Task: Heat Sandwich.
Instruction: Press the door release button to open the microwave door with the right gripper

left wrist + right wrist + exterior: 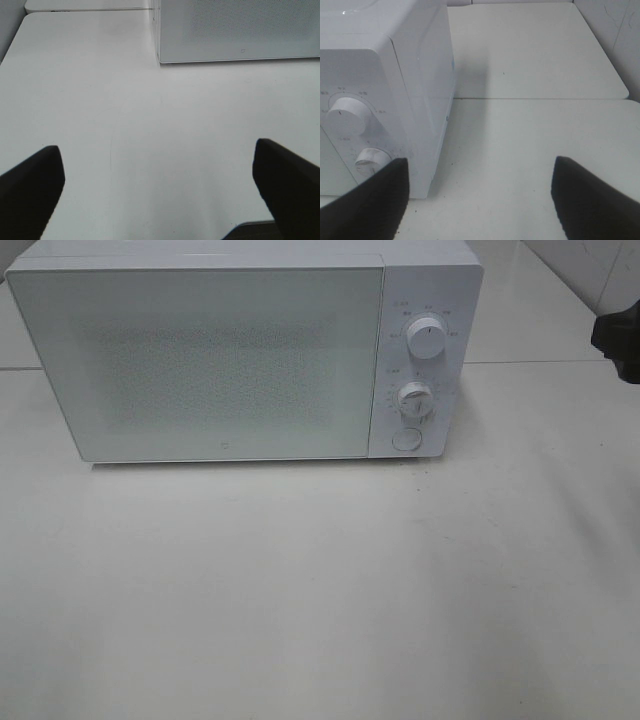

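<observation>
Left side: your left pincer (156, 145) hangs low over the bare tabletop (320, 590), jaws wide apart, nothing between them. It faces the front left corner of the microwave (200, 360).

Centre: the microwave door (200, 365) is closed, and its frosted front hides whatever is inside. The sandwich is not in view in any camera, neither on the tabletop nor visibly in the oven. You cannot say where it is.

Right of the door: upper knob (428, 340), lower knob (413, 400), and a round button (405, 438) just beneath.

Right side: your right pincer (480, 160) is also spread and empty, beside the control end of the microwave. The dark shape (618, 345) at the exterior view's edge is probably that arm.

Risks, as judgement:
- The button sits just under the lower knob. A press with the jaws spread could nudge the knob and shift its setting.
- The tabletop looks smooth. A hard push could slide the whole oven back.
- If the door swings out leftward, your left pincer may lie in its path.
- Starting heat without confirming the sandwich is inside would run the oven empty.
</observation>
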`<state>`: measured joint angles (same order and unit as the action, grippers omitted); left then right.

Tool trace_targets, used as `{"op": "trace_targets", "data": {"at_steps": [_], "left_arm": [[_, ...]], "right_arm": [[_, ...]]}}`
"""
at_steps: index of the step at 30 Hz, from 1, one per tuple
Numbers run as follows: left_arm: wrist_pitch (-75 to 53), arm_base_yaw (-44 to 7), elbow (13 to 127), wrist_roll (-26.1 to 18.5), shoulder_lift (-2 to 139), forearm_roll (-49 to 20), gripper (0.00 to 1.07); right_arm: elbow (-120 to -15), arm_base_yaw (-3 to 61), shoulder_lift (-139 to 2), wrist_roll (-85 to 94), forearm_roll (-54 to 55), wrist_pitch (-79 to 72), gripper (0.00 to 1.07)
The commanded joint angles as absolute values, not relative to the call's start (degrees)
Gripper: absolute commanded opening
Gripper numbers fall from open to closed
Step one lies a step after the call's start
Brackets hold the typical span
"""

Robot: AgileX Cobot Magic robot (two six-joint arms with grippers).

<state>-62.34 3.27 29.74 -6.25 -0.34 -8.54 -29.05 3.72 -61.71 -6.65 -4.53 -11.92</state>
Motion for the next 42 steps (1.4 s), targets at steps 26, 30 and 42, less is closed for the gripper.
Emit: {"op": "trace_targets", "data": {"at_steps": [26, 30, 42], "left_arm": [[-61.5, 2.9, 29.7, -6.4, -1.3, -8.4, 0.98], [-61.5, 2.9, 29.7, -6.4, -1.3, -8.4, 0.98], [-61.5, 2.9, 29.7, -6.4, -1.3, -8.4, 0.98]], "right_arm": [[-12.8, 3.5, -70.8, 3.8, 9.2, -45.8, 0.76], [-12.8, 6.2, -70.8, 4.2, 10.7, -45.8, 0.76], [-12.8, 23.1, -81.3, 10.9, 25.4, -56.0, 0.76]]}}
